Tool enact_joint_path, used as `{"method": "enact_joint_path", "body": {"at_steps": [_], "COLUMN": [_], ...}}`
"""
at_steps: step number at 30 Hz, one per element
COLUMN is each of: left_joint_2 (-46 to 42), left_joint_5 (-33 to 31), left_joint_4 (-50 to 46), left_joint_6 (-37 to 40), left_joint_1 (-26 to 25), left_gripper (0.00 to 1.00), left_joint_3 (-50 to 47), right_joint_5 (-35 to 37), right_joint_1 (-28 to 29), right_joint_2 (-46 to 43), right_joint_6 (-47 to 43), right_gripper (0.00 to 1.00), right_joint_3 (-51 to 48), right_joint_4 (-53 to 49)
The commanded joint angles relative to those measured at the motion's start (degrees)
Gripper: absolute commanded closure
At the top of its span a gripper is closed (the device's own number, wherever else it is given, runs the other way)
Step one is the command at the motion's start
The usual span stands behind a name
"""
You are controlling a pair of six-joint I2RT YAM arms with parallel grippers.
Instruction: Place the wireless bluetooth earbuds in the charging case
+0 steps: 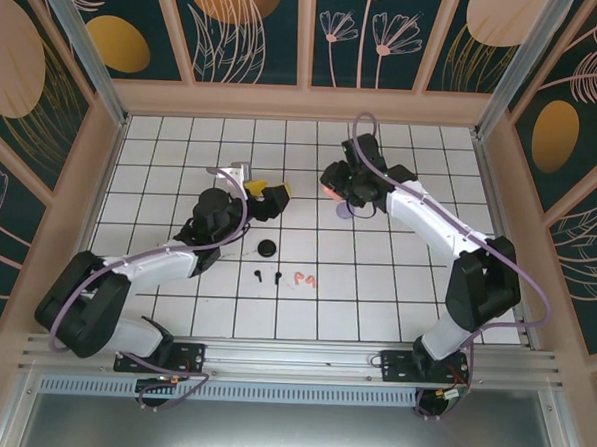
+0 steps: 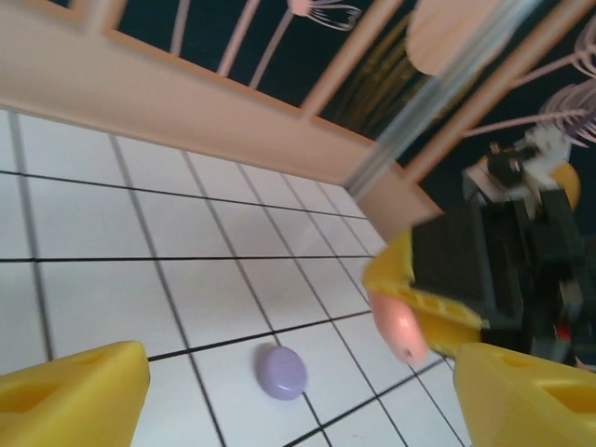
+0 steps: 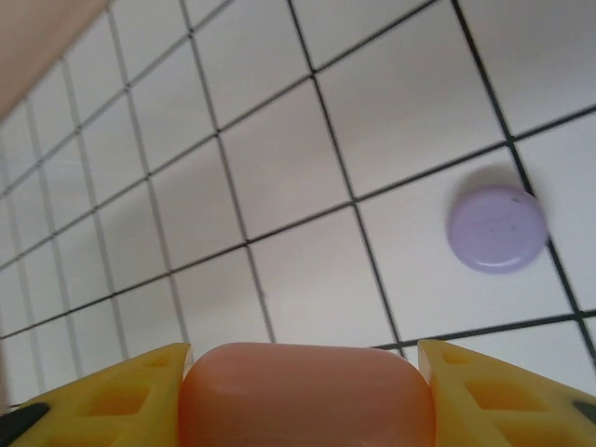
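White tiles ruled in black cover the desk [image 1: 415,290]; in the upper middle of the overhead view the right pincer [image 3: 305,377] pinches a pink case [image 3: 307,400], a purple case [image 1: 344,213] lies just below it, and the left pincer [image 2: 298,405] stands spread and empty to the left. Black earbuds [image 1: 259,277] and pink earbuds [image 1: 298,279] lie at lower middle, under a black case [image 1: 268,248], well apart from both pincers. The smooth pink case could slip or twist if the left pincer nudges it, and whether its lid is open is hard to tell.
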Motion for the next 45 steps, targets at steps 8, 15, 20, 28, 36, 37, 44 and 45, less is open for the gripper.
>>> {"method": "enact_joint_path", "body": {"at_steps": [8,15,20,28,36,37,44,45], "left_joint_2": [9.21,13.47,16.03,19.38,20.35,20.34,20.68,20.68], "left_joint_5": [10.76,10.33,9.97,9.53,8.43,8.39,8.15,8.04], "left_joint_4": [19.64,22.60,23.19,24.30,25.18,25.18,25.27,25.34], "left_joint_6": [-8.57,-10.21,-10.47,-11.10,-11.23,-11.27,-11.10,-11.07], "left_joint_1": [-0.14,-1.89,-2.82,-3.34,-3.40,-3.40,-3.36,-3.37], "left_gripper": [0.33,0.38,0.41,0.48,0.57,0.59,0.65,0.65], "left_joint_3": [2.72,6.09,8.34,10.11,10.72,10.94,11.61,11.62], "right_joint_5": [-6.60,-5.38,-5.29,-5.29,-5.40,-5.38,-5.29,-5.29], "right_joint_1": [0.33,1.54,2.41,3.47,4.13,4.18,4.45,4.37], "right_joint_2": [1.08,1.72,2.10,2.57,2.69,2.57,2.31,2.22], "right_joint_6": [9.24,10.81,11.20,11.28,11.45,11.46,11.45,11.45], "right_gripper": [0.58,0.59,0.59,0.59,0.60,0.60,0.60,0.60], "right_joint_3": [4.85,5.72,6.16,7.22,7.52,7.49,7.24,7.24], "right_joint_4": [7.13,7.55,7.82,7.73,7.82,7.82,7.80,7.82]}}
